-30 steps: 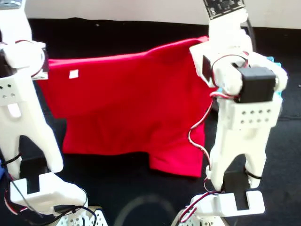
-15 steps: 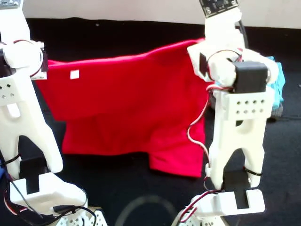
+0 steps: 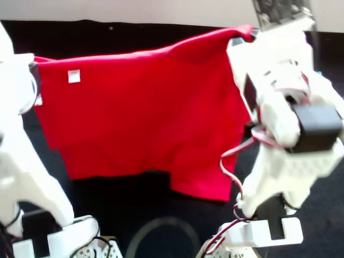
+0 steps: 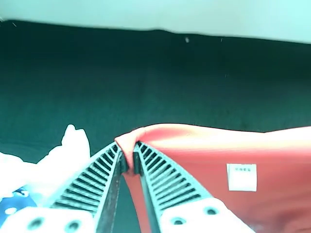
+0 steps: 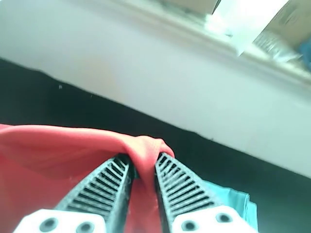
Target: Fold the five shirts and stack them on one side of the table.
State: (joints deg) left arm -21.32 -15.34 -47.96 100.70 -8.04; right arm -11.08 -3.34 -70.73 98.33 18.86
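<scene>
At right gripper (image 5: 143, 167), red shirt (image 3: 145, 118)

You had one red shirt (image 3: 145, 118), with one white label (image 3: 74, 76) on it. Two hands counted, the left hand (image 4: 128, 149) and the right hand (image 5: 143, 159), each pinching one corner. One teal cloth (image 5: 232, 203). One white cloth heap (image 4: 60, 158). One dark tabletop (image 3: 134, 37).
</scene>
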